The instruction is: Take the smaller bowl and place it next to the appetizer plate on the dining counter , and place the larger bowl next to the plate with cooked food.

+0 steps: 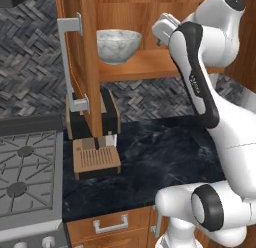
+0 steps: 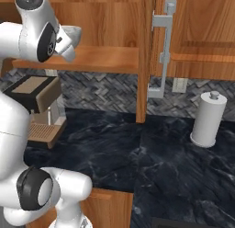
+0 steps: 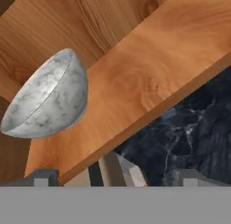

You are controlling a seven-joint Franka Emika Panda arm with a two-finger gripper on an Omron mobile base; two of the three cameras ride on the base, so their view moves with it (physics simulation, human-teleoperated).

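A deep, grey-white marbled bowl, the larger bowl (image 1: 118, 45), stands upright on the wooden shelf (image 1: 145, 63) of the open wall cabinet. In the hand view this bowl (image 3: 47, 99) lies at the left on the shelf board (image 3: 144, 87). My gripper (image 3: 118, 179) is open, its fingertips (image 3: 43, 177) far apart with nothing between them. The hand (image 1: 162, 30) hovers at shelf height, to the right of the bowl and apart from it. The smaller bowl, the appetizer plate, the dining counter and the plate with cooked food are out of view.
The cabinet door (image 1: 75, 67) with its grey handle stands open to the left of the bowl. Below are a coffee machine (image 1: 95, 142), a stove (image 1: 25, 177) and black countertop (image 1: 160, 157). A paper towel roll (image 2: 207, 119) stands at the right.
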